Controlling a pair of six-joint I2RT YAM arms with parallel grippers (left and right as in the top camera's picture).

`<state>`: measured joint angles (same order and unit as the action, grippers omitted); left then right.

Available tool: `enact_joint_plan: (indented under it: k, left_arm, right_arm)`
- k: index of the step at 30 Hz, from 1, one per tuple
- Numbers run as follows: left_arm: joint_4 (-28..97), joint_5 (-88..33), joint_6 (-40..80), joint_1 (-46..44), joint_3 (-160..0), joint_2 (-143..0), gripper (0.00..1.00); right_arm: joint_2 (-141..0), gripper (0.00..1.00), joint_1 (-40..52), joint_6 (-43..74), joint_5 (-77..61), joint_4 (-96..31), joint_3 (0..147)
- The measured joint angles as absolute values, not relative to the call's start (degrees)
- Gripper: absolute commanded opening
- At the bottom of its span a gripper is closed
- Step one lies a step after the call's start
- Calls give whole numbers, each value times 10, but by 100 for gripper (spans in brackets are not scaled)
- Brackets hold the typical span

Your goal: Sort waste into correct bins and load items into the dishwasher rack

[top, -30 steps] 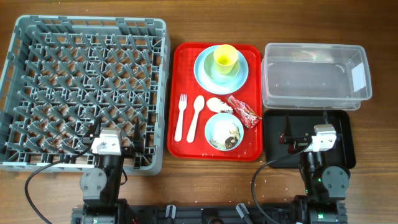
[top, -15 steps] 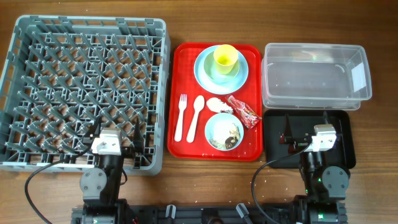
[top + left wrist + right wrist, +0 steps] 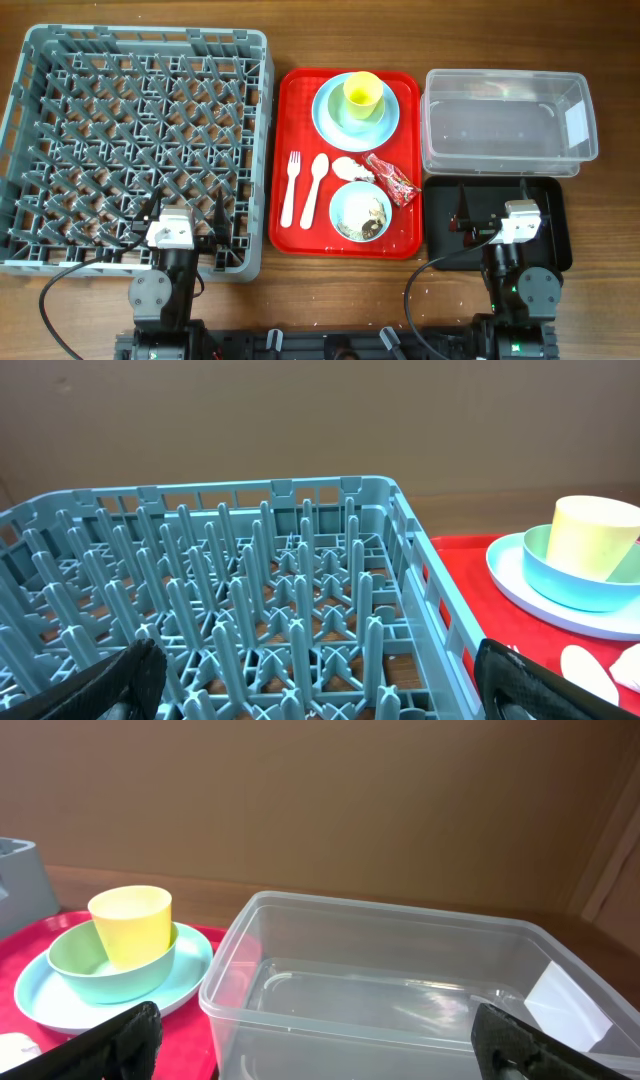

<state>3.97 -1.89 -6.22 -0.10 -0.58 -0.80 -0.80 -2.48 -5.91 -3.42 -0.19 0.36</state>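
The grey dishwasher rack (image 3: 60, 120) fills the left. On the red serving tray (image 3: 290, 100) a yellow cup (image 3: 362, 93) stands in a pale green bowl on a pale blue plate (image 3: 325, 112). Below lie a white fork (image 3: 291, 187), a white spoon (image 3: 315, 188), a crumpled tissue (image 3: 353, 168), a red wrapper (image 3: 391, 179) and a bowl with crumbs (image 3: 360, 211). The clear tub (image 3: 505, 120) and the black tray (image 3: 555, 210) are at the right. My left gripper (image 3: 183, 217) is open over the rack's near edge (image 3: 320, 690). My right gripper (image 3: 492, 205) is open over the black tray, facing the tub (image 3: 400, 990).
The red tray sits between the rack and the two bins. Bare wooden table (image 3: 330, 285) runs along the front. A brown wall (image 3: 350, 800) stands behind the table. The cup and plate also show in the left wrist view (image 3: 590, 535).
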Motion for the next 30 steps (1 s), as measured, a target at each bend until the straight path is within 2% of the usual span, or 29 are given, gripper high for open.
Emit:
enact_joint_plan:
  k: [5, 17, 21, 22, 25, 28, 30]
  left_arm:
    - [40, -20, -62, -1, -6, -8, 100]
    - [16, -188, 64, -1, -9, -8, 100]
    - [17, -214, 126, -1, -60, -10, 100]
    - [29, -221, 133, -1, -124, -23, 100]
    - [127, -238, 146, -1, -280, -101, 100]
    - [277, -286, 153, -1, -463, -235, 100]
    - [435, -338, 156, -2, -603, -367, 100]
  right_arm:
    - [-8, 100, -25, -59, -34, -2, 4]
    - [-8, 100, -25, -59, -34, -2, 4]
    - [-8, 100, -25, -59, -34, -2, 4]
    - [-8, 100, -25, -59, -34, -2, 4]
    - [-9, 100, -25, -59, -34, -1, 4]
    - [-9, 100, -25, -59, -34, 0, 4]
    - [-10, 100, -25, -59, -34, -1, 4]
